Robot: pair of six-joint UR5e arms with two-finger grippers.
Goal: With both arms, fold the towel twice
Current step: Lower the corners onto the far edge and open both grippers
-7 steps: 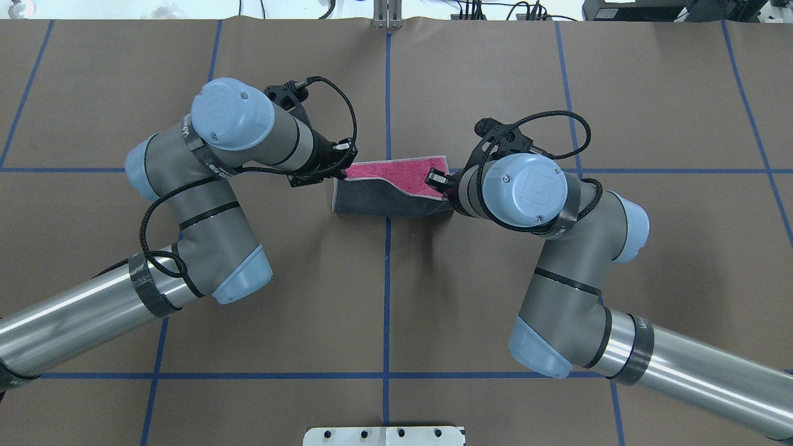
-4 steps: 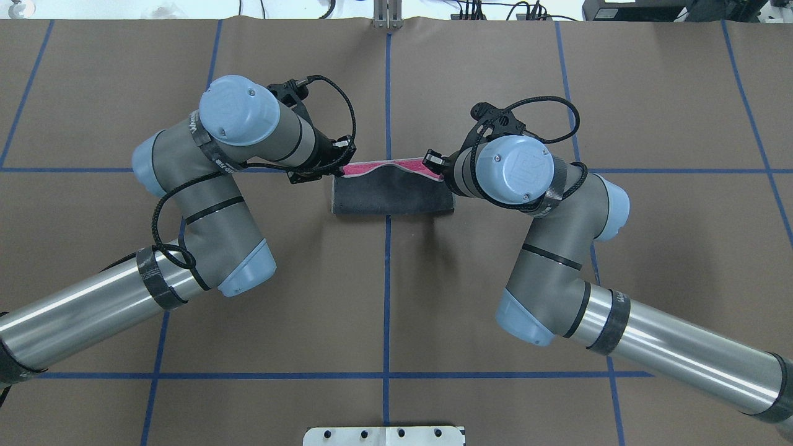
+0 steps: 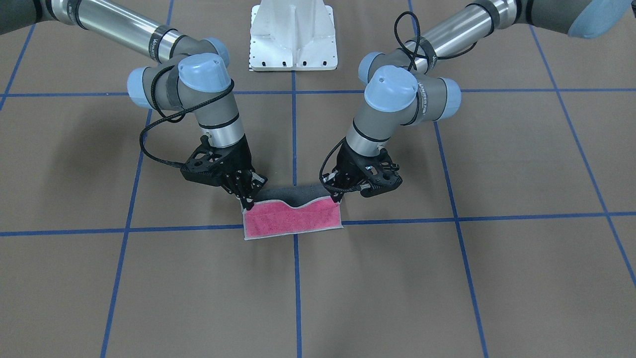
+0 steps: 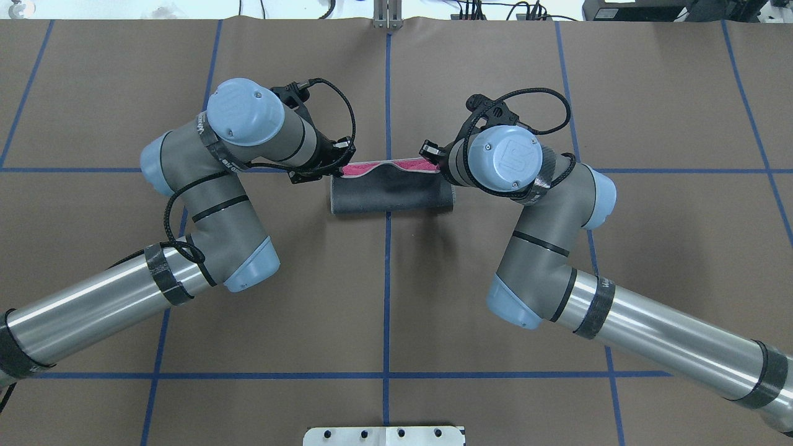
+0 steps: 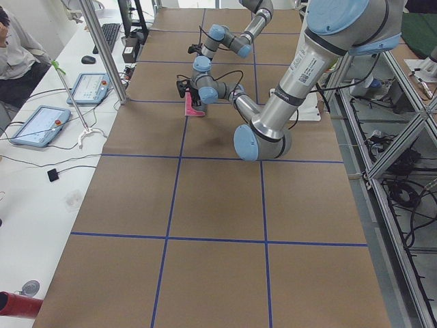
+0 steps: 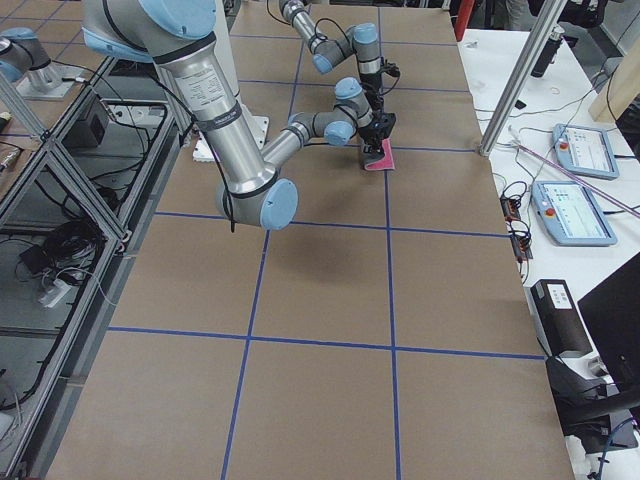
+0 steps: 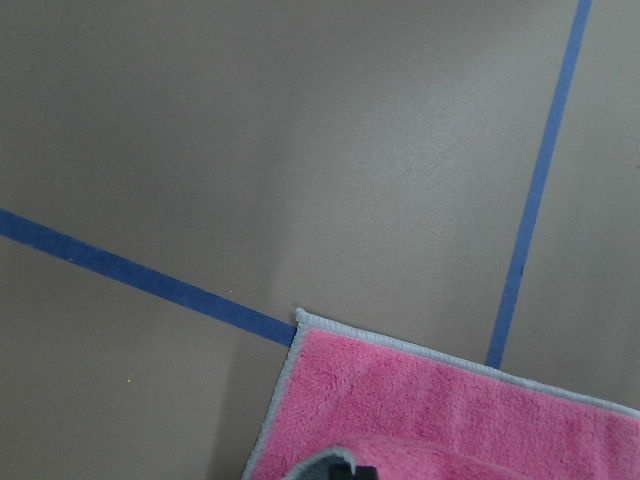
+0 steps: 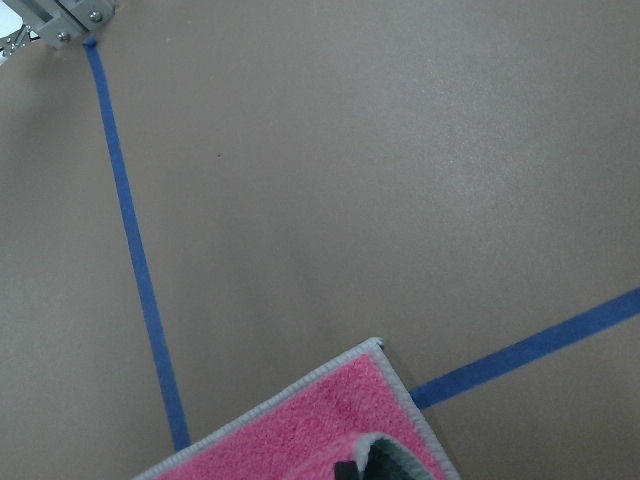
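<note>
- The left gripper [image 3: 336,197] and the right gripper [image 3: 247,200] are each clenched on one corner of the towel [image 3: 293,219], pinching its raised edge.
- Between the two grippers that edge sags in the middle, with the dark grey face toward the robot and the pink face away from it.
- Just below and beyond the fingertips, the towel's far edge lies flat on the table [image 3: 447,278].
- The first fold looks nearly closed. The held edge is not yet laid down and released.
- The second fold is not begun.
</note>
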